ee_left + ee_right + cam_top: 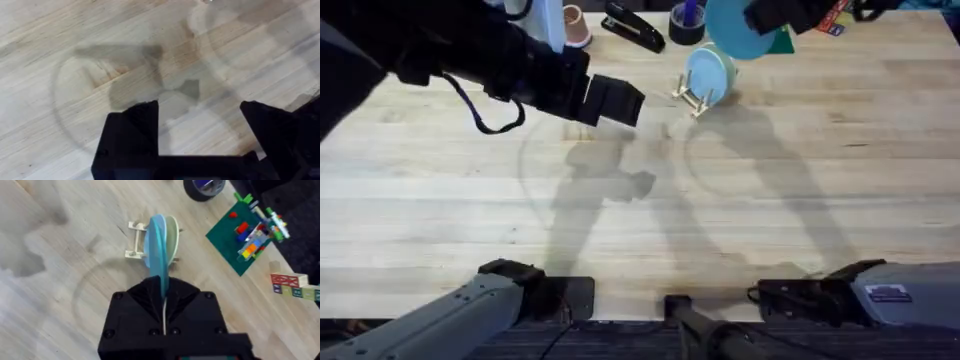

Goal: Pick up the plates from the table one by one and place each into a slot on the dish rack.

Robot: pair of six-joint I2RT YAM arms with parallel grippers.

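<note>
Overhead, the right gripper point(767, 20) pinches a turquoise plate point(738, 30) above the dish rack point(692, 95), partly hiding it; left wrist view, left gripper point(200, 122) spread over bare table point(75, 30); right wrist view, plate seen edge-on over the rack's cream plate point(172, 235).

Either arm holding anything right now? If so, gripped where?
The right gripper pinches the turquoise plate by its rim, edge-on above the dish rack. The left gripper is open over bare table, holding nothing.
</note>
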